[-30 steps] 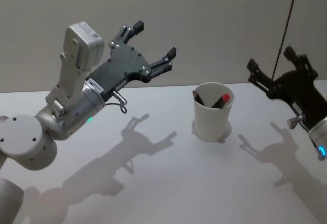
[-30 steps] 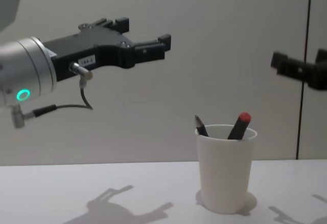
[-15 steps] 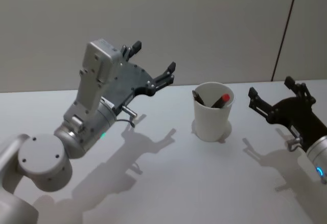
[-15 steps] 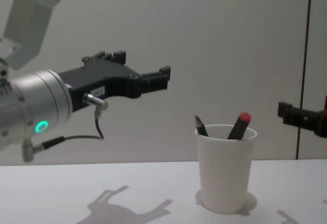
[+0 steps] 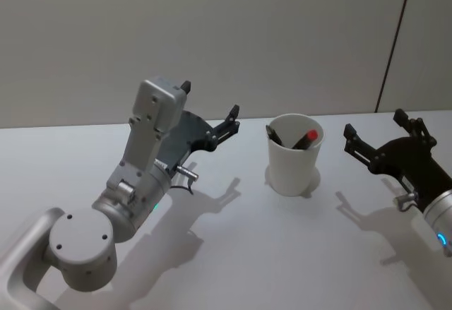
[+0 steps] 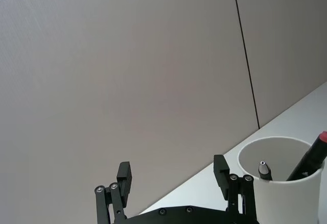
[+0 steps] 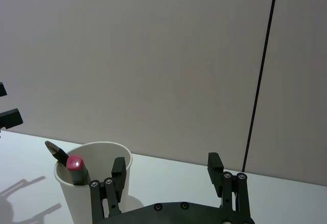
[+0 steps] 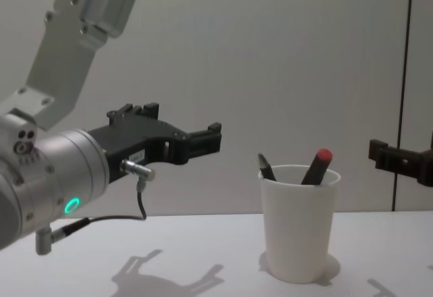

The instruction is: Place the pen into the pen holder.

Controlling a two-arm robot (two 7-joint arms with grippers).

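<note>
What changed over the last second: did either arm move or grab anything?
Both grippers came down, open and empty. The left gripper now sits lower, left of the cup; the right gripper dropped from high up to about rim height on the cup's right. Nothing was gripped or released. The cup and the two pens in it stayed put.
</note>
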